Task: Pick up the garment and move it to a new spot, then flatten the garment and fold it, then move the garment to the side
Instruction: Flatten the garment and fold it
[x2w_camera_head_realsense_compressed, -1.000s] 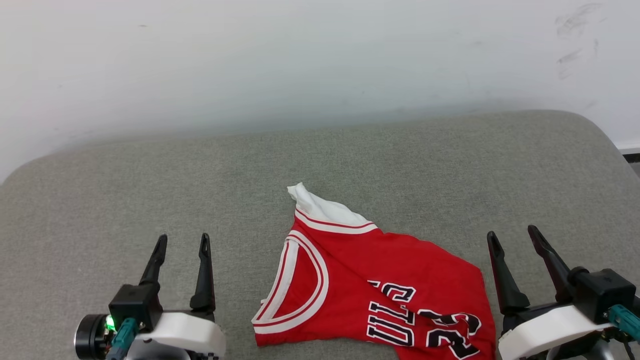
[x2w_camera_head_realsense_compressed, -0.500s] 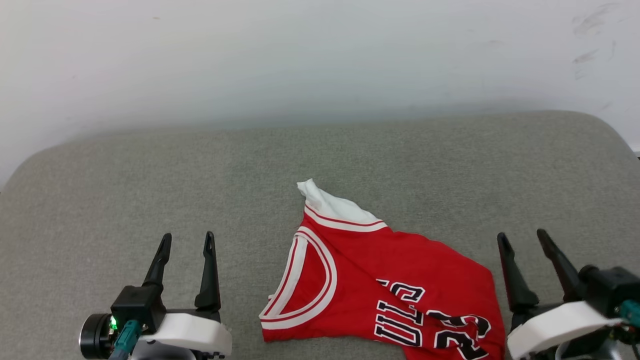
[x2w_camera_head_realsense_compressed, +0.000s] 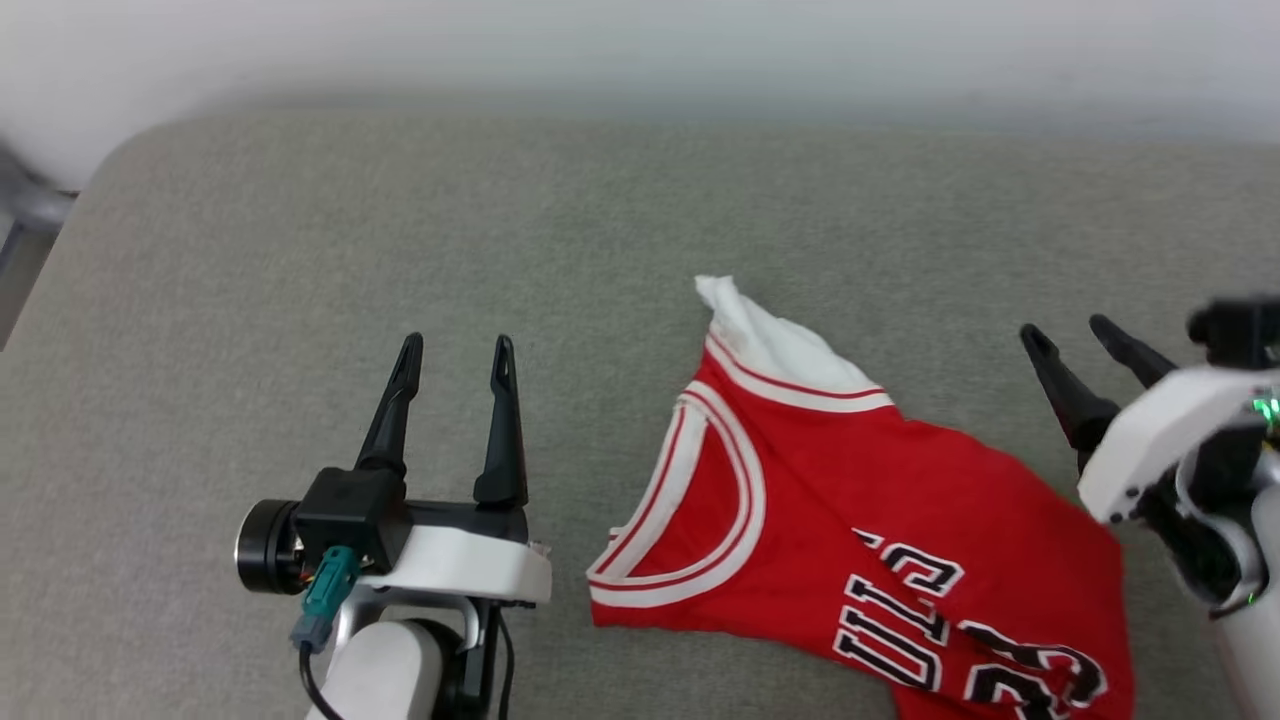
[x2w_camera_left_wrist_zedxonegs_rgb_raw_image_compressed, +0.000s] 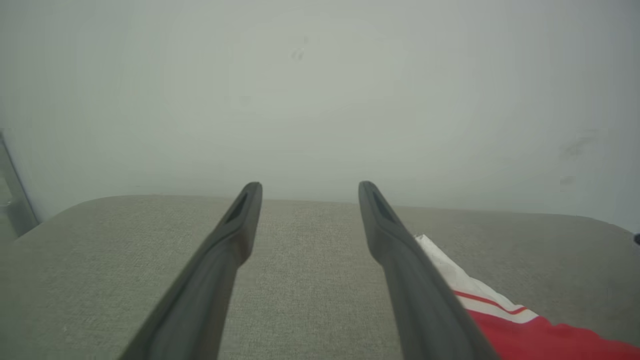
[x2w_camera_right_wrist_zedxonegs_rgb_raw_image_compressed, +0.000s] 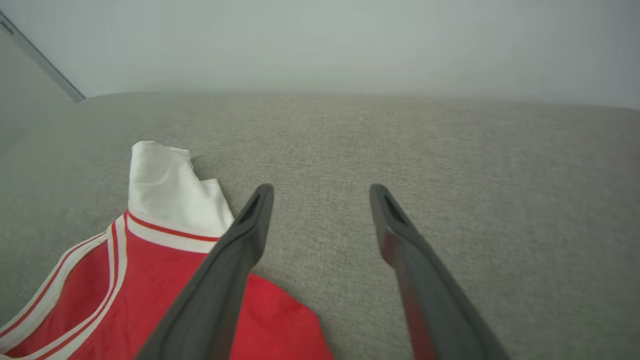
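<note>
Garment: the red garment (x2w_camera_head_realsense_compressed: 880, 500) lies crumpled on the grey worktop (x2w_camera_head_realsense_compressed: 300, 200), right of centre in the head view, running off that view's bottom edge.
Sleeve: a white sleeve (x2w_camera_head_realsense_compressed: 770, 340) with red-and-white trim pokes out at the garment's far end, pointing towards the wall (x2w_camera_head_realsense_compressed: 600, 40).
Neck trim: the striped neck trim (x2w_camera_head_realsense_compressed: 750, 500) curves open towards the left tool.
Lettering: black, white-outlined lettering (x2w_camera_head_realsense_compressed: 900, 600) shows at the near right, partly cut off.
Left tool: the left tool (x2w_camera_head_realsense_compressed: 457, 345) has its fingers spread with nothing between them. It sits left of the garment and apart from it. In its own wrist view (x2w_camera_left_wrist_zedxonegs_rgb_raw_image_compressed: 309, 187) the garment (x2w_camera_left_wrist_zedxonegs_rgb_raw_image_compressed: 500, 310) shows at the lower right.
Right tool: the right tool (x2w_camera_head_realsense_compressed: 1065, 330) is spread wide and empty, just beside the garment's right edge. In its own wrist view (x2w_camera_right_wrist_zedxonegs_rgb_raw_image_compressed: 321, 190) one finger crosses over the red cloth (x2w_camera_right_wrist_zedxonegs_rgb_raw_image_compressed: 165, 250); I cannot tell whether it touches.
</note>
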